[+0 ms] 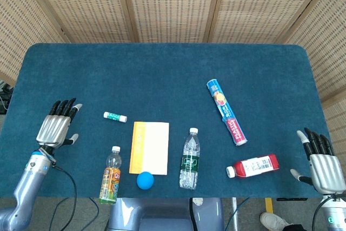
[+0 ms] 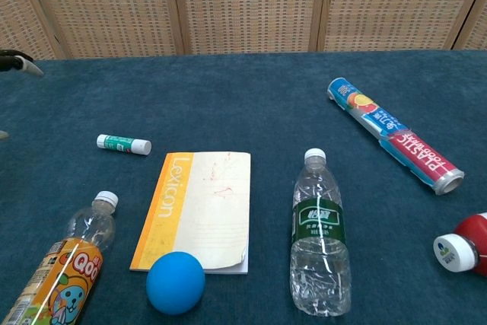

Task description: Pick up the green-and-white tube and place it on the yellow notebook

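The small green-and-white tube (image 1: 115, 116) (image 2: 123, 144) lies flat on the blue table, just left of the yellow notebook's far corner. That notebook (image 1: 149, 147) (image 2: 196, 207) lies flat near the front edge. My left hand (image 1: 55, 126) hovers open over the table's left side, a short way left of the tube, fingers spread; only its fingertips (image 2: 17, 61) show at the chest view's left edge. At the front right corner my right hand (image 1: 321, 164) is open and holds nothing.
A blue ball (image 1: 145, 180) touches the notebook's near edge. An orange-label bottle (image 1: 111, 176) lies left of the notebook and a clear water bottle (image 1: 189, 159) right of it. Further right lie a plastic-wrap roll (image 1: 227, 112) and a red bottle (image 1: 254, 166).
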You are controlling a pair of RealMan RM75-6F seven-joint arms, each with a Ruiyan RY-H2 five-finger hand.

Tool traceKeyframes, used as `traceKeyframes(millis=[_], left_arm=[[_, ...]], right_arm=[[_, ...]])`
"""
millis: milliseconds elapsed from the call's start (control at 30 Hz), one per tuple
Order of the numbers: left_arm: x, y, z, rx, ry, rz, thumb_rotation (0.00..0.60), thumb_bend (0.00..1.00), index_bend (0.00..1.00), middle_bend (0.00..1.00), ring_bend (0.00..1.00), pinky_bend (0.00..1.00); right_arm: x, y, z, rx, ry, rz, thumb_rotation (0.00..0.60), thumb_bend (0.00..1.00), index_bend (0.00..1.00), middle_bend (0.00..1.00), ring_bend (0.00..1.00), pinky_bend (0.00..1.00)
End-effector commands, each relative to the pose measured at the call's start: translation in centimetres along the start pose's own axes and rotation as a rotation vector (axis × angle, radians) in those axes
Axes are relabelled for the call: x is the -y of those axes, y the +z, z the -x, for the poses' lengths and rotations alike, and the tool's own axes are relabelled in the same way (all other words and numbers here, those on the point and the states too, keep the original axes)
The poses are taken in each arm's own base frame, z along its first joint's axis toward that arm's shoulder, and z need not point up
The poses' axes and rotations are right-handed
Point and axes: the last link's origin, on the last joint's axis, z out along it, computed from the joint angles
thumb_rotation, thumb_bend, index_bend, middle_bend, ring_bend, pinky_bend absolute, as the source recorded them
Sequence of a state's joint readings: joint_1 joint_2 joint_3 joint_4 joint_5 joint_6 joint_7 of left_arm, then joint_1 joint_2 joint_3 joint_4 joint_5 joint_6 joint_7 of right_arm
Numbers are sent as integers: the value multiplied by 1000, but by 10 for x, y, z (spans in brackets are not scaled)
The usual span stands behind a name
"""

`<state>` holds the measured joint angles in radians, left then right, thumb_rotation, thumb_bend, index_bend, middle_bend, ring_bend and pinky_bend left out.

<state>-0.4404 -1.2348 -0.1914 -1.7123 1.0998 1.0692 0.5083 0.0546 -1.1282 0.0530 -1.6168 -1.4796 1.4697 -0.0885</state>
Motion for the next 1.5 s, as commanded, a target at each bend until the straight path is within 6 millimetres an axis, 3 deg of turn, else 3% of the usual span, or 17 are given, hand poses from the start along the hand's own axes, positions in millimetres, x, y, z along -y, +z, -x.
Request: traceKeyframes(millis=[33, 367, 533, 1167, 1500], left_arm=[[-12, 39, -3, 41, 9, 8, 600, 294, 174, 0, 0, 0], [-44, 93, 6, 99, 73, 5, 600, 306, 242, 0, 0, 0], [-62, 106, 14, 120, 105, 13, 600, 311, 265, 0, 0, 0], [-94, 117, 40, 181, 128, 26, 600, 314, 310, 0, 0, 0], [-106, 120, 46, 189, 138, 32, 600, 318, 389, 0, 0, 0]], right_arm=[[-2, 1, 0, 2, 3, 7, 600, 0, 50, 0, 0, 0], [-7, 6, 0, 13, 16, 25, 600, 0, 50, 0, 0, 0], [-9, 8, 1, 20, 20, 31, 600, 0, 50, 0, 0, 0], [-12, 9, 1, 26, 29, 42, 600, 0, 51, 0, 0, 0], [-14, 10, -1, 20, 37, 47, 600, 0, 51, 0, 0, 0]])
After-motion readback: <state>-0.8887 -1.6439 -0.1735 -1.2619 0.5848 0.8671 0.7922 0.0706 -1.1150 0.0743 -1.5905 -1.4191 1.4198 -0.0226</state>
